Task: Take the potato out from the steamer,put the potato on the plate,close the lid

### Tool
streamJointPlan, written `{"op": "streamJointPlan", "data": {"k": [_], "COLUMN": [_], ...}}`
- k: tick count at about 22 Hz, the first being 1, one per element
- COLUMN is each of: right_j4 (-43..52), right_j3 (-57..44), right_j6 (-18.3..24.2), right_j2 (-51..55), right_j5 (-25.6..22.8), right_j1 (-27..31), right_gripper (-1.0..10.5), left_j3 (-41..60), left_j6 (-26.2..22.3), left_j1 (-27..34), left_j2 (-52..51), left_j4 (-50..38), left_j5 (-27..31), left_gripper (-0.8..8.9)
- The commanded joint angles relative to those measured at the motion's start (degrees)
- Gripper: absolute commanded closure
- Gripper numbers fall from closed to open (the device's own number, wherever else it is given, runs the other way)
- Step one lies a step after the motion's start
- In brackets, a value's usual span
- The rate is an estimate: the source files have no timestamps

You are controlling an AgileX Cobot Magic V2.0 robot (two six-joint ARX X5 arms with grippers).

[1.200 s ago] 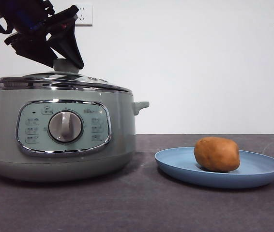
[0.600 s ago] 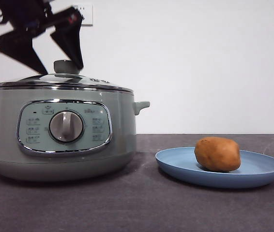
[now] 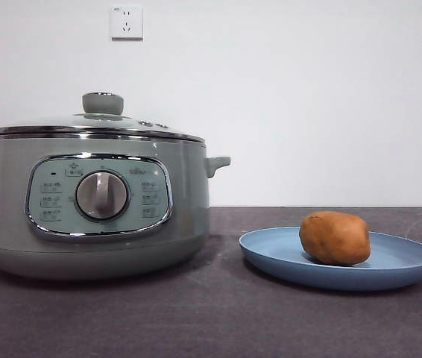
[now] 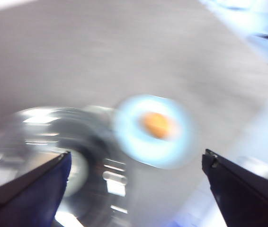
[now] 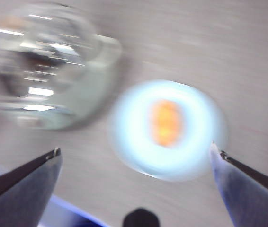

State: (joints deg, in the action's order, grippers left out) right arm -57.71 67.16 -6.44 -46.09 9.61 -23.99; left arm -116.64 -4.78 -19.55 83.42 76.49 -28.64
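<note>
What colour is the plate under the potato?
Light blue plate, clearest in the front view.

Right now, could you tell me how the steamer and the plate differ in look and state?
The steamer is tall and sage-green; the plate is shallow and light blue. The steamer is closed under its lid; the plate lies open, holding the potato. Both are round and stand on the table.

No legible text; steamer front panel bears small icons & marks, too small to read.
</note>
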Motion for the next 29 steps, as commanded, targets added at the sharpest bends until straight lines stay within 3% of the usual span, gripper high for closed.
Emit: {"op": "streamJointPlan", "data": {"k": [1, 2, 3, 4, 6, 19, 29], "right_j4": [3.61, 5.07, 6.23, 6.64, 6.73, 11.23, 10.73], "right_j3": [-0.24, -0.24, -0.24, -0.24, -0.24, -0.24, -0.24], "right_j6": [0.74, 0.72, 0.74, 0.96, 3.67, 3.98, 3.98], "right_j2": [-0.92, -1.46, -2.03, -2.4, -3.34, -4.11, -4.13], "right_j5": [9.35, 12.41, 14.32, 14.47, 14.29, 4.74, 4.85], "right_j1": [-0.02, -0.02, -0.04, -0.09, -0.09, -0.07, -0.07], "right_gripper": [3.5, 3.6, 4.6, 5.9, 9.7, 9.5, 9.5], "left_j3": [-1.18, -1.18, -1.18, -1.18, -1.18, -1.18, -1.18], "left_j6": [-4.33, -4.33, -4.39, -4.61, -7.41, -5.64, -5.64], "left_j1": [-0.94, -1.44, -1.64, -1.62, -1.66, -1.73, -1.73], "left_j2": [-0.02, -0.07, -0.07, -0.04, -0.04, -0.04, -0.04], "left_j4": [2.69, 2.73, 2.75, 2.73, 2.73, 1.14, 1.16], "left_j5": [-2.97, -2.93, -2.86, -2.71, -2.51, 0.04, 0.02], "left_gripper": [3.48, 3.54, 4.25, 5.4, 8.44, 8.17, 8.17]}}
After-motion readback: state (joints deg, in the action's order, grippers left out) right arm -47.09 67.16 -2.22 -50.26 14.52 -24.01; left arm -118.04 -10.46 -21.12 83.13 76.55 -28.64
